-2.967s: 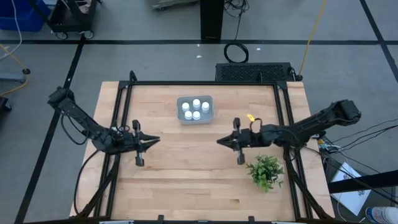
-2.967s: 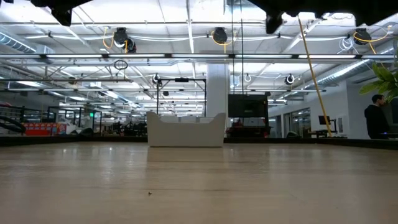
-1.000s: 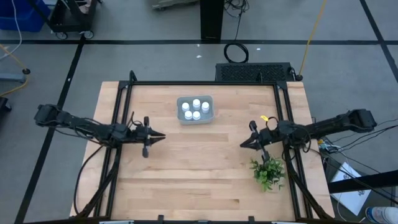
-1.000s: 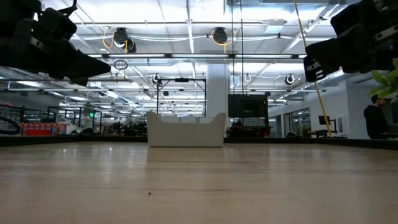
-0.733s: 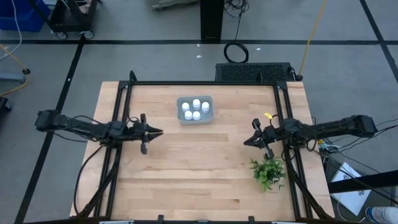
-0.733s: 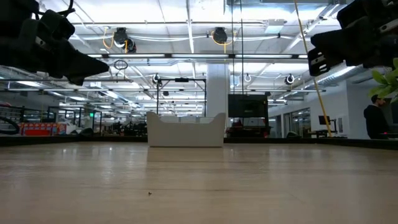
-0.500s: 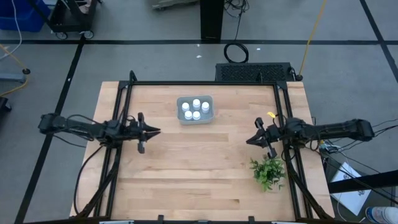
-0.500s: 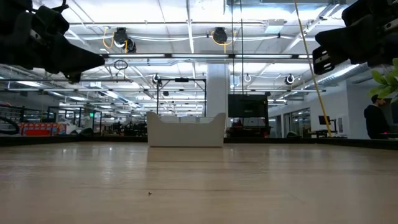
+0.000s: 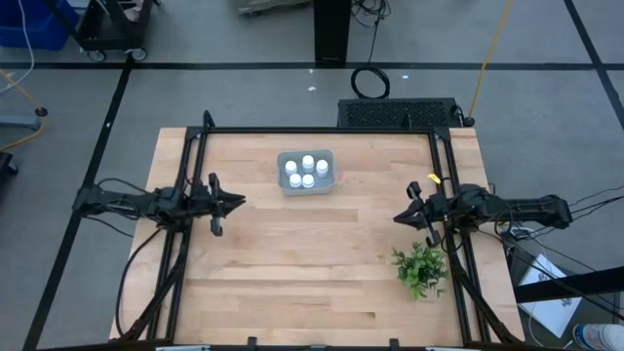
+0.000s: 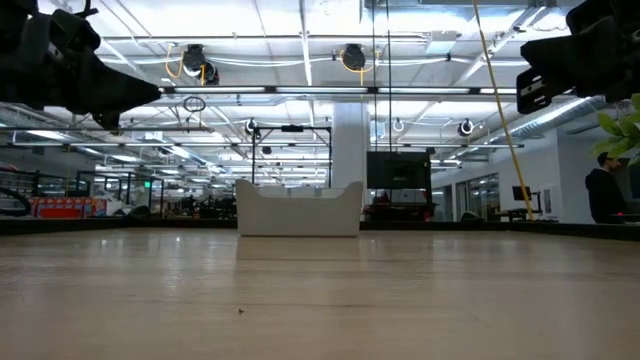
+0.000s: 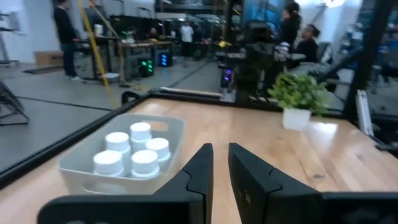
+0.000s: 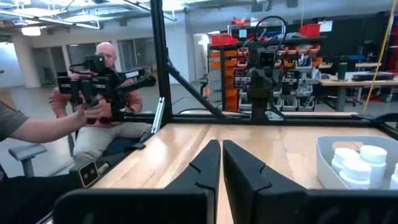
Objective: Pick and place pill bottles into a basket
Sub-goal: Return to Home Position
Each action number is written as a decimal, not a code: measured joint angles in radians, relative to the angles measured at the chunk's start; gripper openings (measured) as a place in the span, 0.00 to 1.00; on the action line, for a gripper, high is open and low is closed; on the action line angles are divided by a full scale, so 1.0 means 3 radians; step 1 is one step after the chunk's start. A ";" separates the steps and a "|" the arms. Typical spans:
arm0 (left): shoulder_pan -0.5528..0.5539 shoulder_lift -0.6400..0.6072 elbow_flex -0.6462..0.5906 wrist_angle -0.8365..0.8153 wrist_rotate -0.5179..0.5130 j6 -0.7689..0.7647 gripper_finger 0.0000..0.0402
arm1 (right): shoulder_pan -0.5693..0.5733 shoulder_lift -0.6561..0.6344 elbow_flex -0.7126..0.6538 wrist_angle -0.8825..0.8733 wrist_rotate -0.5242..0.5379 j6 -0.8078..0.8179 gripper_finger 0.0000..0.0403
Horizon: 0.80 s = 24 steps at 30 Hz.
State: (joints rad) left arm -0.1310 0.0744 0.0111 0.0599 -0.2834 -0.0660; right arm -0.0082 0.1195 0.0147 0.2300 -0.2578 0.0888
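Observation:
The pale grey-blue basket stands on the table's far middle and holds several white pill bottles, all upright inside it. They also show in the left wrist view and at the edge of the right wrist view. My left gripper is slightly open and empty above the table's left side, pointing toward the right edge. My right gripper is shut and empty above the right side, pointing toward the left edge. Both are well clear of the basket.
A small green plant in a white pot stands near the right edge, just nearer than my right gripper. A black frame rims the table. A person sits beyond the table's near side. Bare wood lies between the arms.
My left gripper has moved a little toward the table's far side and my right gripper toward the right edge, both staying empty. The basket and bottles have not moved.

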 joint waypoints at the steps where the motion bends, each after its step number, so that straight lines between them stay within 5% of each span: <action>1: 0.0000 -0.0041 0.0003 -0.0011 -0.0034 -0.0026 0.14 | 0.0000 -0.0058 0.0000 -0.0050 0.0031 0.0002 0.03; 13: 0.0000 -0.0163 0.0006 -0.0016 -0.0139 0.0027 0.14 | -0.0003 -0.0396 0.0104 -0.0624 0.0607 0.0071 0.02; 24: 0.0000 -0.0162 0.0006 -0.0020 -0.0143 0.0027 0.14 | -0.0004 -0.0394 0.0118 -0.0713 0.0622 -0.0064 0.02</action>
State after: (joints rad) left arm -0.1310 0.0257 0.0128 0.0540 -0.3264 -0.0578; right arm -0.0093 0.0013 0.0502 0.0162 -0.0711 0.0696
